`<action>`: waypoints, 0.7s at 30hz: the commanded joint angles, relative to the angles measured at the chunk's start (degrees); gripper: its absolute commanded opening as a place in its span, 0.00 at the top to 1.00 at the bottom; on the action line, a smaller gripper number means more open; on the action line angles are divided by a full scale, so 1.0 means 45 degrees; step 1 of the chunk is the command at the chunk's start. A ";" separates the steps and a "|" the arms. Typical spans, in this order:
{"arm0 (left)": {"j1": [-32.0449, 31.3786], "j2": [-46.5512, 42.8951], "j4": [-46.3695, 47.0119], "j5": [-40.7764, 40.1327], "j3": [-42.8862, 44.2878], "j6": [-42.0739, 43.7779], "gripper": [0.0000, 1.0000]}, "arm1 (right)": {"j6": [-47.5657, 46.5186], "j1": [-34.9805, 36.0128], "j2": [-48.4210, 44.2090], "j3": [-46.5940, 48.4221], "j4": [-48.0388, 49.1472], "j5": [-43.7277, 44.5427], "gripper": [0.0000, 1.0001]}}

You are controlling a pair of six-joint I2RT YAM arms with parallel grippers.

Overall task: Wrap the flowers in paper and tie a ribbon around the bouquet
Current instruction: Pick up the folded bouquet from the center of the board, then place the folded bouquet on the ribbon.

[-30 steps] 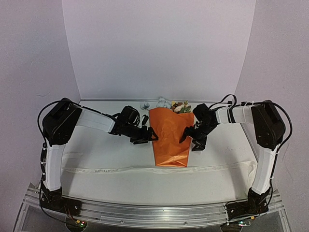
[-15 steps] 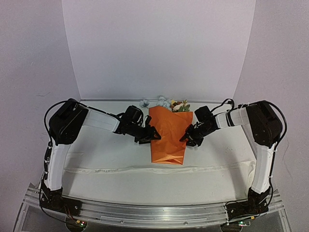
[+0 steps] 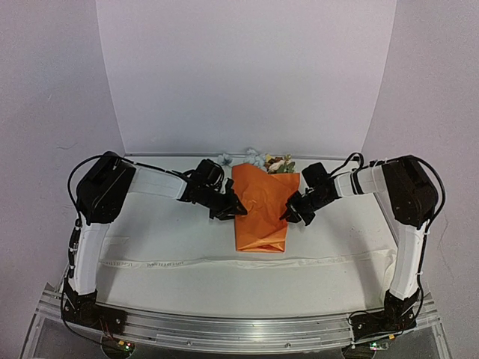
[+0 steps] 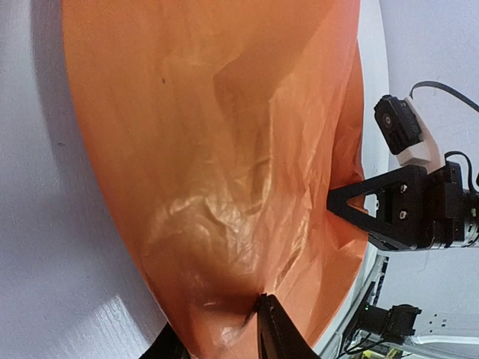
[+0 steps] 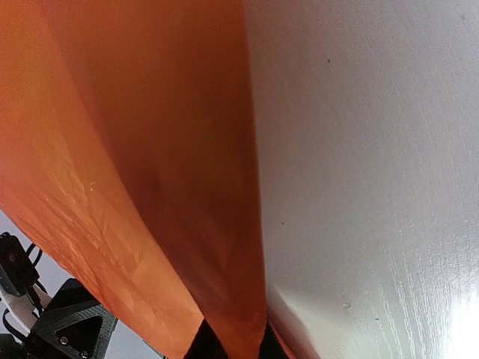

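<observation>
The bouquet [image 3: 260,213] is lying at the middle of the worktop [image 3: 165,232]. The orange paper [image 4: 224,149] is already forming a cone around the flowers [image 3: 273,161], whose pale blue, white and brown blooms are showing at the wide far end. So the wrapping is looking largely done, though the crinkled folds may be needing hands to keep them in place.

The right claw [image 3: 288,213] is clamping together on the paper's right edge; its wrist view is showing the sheet running down into the pinch. The left claw [image 3: 233,208] is sitting at the cone's left edge with a fold of paper lying between its fingers [image 4: 277,336]. Creases are gathering there, but whether it is gripping firmly I cannot tell.

The ribbon [image 3: 187,262] is lying stretched across the worktop just nearer than the cone's narrow end, apart from both claws and not around anything. By my reading, the whole tying step is remaining.
</observation>
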 commanded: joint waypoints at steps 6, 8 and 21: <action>-0.0072 -0.1088 -0.1001 0.0788 -0.0087 -0.0425 0.79 | 0.0845 0.0305 -0.1354 0.0400 -0.1580 -0.0382 0.99; -0.0104 -0.1441 -0.1059 0.0799 -0.0408 -0.0463 0.79 | 0.0926 0.0467 -0.1516 0.0357 -0.1709 -0.0385 1.00; -0.0626 -0.3809 -0.0918 0.0421 -0.3008 -0.0921 0.79 | 0.1248 0.1697 -0.2433 -0.0582 -0.1917 0.0057 1.00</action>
